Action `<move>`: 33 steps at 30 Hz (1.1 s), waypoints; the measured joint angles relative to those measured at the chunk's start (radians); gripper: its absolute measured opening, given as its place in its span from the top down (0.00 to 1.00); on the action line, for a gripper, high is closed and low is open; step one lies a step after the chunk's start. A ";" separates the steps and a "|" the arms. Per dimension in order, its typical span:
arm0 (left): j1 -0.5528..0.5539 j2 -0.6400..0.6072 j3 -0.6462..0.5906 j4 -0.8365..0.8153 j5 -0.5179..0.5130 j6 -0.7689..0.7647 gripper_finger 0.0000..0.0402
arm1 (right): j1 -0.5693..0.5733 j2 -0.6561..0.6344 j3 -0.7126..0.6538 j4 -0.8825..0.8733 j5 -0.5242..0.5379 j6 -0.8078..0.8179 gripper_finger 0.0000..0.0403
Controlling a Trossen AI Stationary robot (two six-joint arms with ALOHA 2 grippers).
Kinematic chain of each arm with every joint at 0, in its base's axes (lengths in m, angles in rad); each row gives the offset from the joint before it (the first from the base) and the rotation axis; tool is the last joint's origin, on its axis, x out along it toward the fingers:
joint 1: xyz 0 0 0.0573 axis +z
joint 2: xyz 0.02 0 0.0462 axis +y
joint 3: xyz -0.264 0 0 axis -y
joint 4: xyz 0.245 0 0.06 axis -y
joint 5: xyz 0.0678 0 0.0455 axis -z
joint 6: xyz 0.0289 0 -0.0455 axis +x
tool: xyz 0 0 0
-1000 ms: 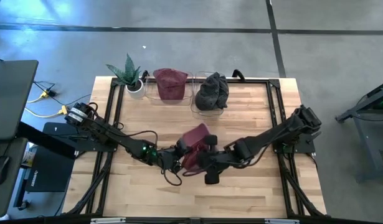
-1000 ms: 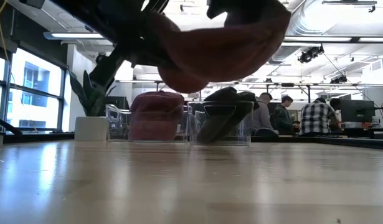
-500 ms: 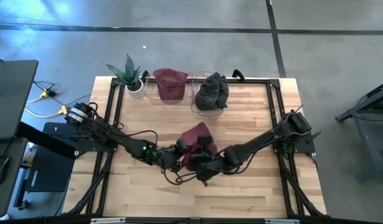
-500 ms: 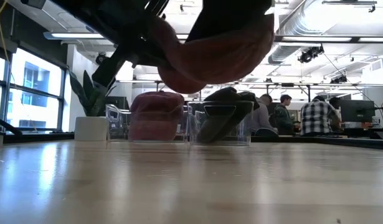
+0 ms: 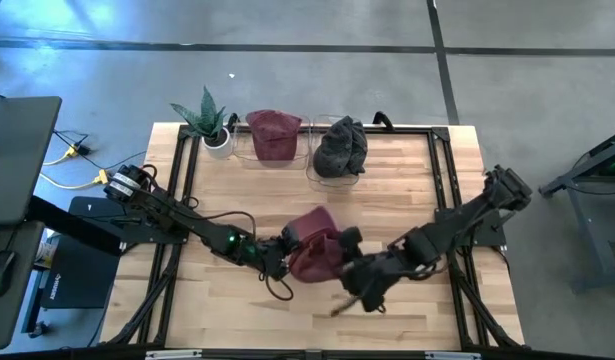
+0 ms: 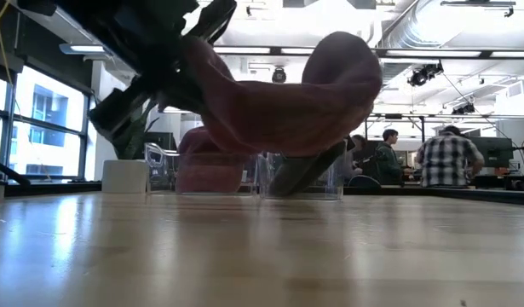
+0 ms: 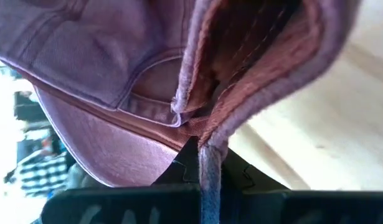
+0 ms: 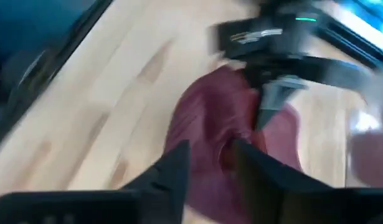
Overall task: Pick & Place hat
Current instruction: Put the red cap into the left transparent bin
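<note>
A maroon hat (image 5: 312,255) hangs over the middle of the table, with my left gripper (image 5: 280,262) shut on its left side. The low view shows the hat (image 6: 279,102) clear of the tabletop. My right gripper (image 5: 359,290) stands a little to the hat's near right, apart from it. In the right wrist view its fingers (image 8: 179,165) are open with nothing between them, and the hat (image 8: 210,118) lies just ahead. My left gripper pinches the hat's rim (image 7: 200,142) between its two fingers, where the stitched edge bunches up. The fingers come from the table's left, slanting down. The hat is lifted clear of the table and sags away from the fingers toward the right.
At the far edge stand a clear bin with another maroon hat (image 5: 274,135), a clear bin with a dark grey hat (image 5: 339,150), and a potted plant (image 5: 212,125). Bare wood lies near and to both sides. People stand in the room behind (image 6: 440,162).
My right gripper has let go of the hat and drawn back toward the table's near right, rising a little. The hat now hangs from my left gripper alone and has sagged lower and spread toward the right.
</note>
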 joint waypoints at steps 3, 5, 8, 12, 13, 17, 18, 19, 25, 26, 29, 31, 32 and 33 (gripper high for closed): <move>0.000 0.000 0.000 -0.009 0.035 -0.015 1.00 | 0.017 0.008 -0.001 -0.043 -0.039 -0.182 0.60; 0.000 0.000 0.000 -0.008 0.049 -0.015 1.00 | 0.017 0.021 -0.001 -0.037 -0.052 -0.294 0.53; 0.000 0.000 0.000 -0.008 0.071 -0.018 1.00 | 0.001 0.059 -0.001 -0.041 -0.056 -0.481 0.46; 0.000 0.000 0.000 -0.008 0.079 -0.019 1.00 | -0.033 0.122 -0.001 -0.101 -0.070 -0.740 0.42; 0.000 0.000 0.000 -0.007 0.080 -0.019 1.00 | -0.043 0.141 -0.001 -0.122 -0.073 -0.801 0.42; 0.000 0.000 0.000 -0.006 0.097 -0.020 1.00 | -0.086 0.218 -0.002 -0.184 -0.009 -1.012 0.41; 0.000 0.000 0.000 -0.006 0.103 -0.021 1.00 | -0.098 0.233 -0.002 -0.183 0.026 -1.047 0.41; 0.000 0.000 0.000 -0.009 0.107 -0.022 1.00 | -0.110 0.248 -0.002 -0.181 0.056 -1.073 0.42; 0.001 0.000 0.000 -0.018 0.100 -0.049 1.00 | -0.146 0.283 -0.001 -0.321 0.026 -1.021 0.45; 0.000 0.000 0.000 -0.022 0.100 -0.058 1.00 | -0.141 0.283 -0.001 -0.348 -0.006 -0.983 0.46; -0.001 -0.012 0.000 -0.040 0.079 -0.066 1.00 | -0.121 0.273 -0.001 -0.368 -0.082 -0.865 0.49; 0.000 -0.018 0.000 -0.048 0.073 -0.066 1.00 | -0.100 0.261 -0.001 -0.356 -0.125 -0.809 0.50; 0.005 -0.018 0.000 -0.056 0.069 -0.066 1.00 | -0.092 0.256 -0.001 -0.347 -0.142 -0.784 0.50; 0.011 -0.017 0.000 -0.065 0.067 -0.066 1.00 | -0.086 0.252 -0.001 -0.337 -0.155 -0.758 0.50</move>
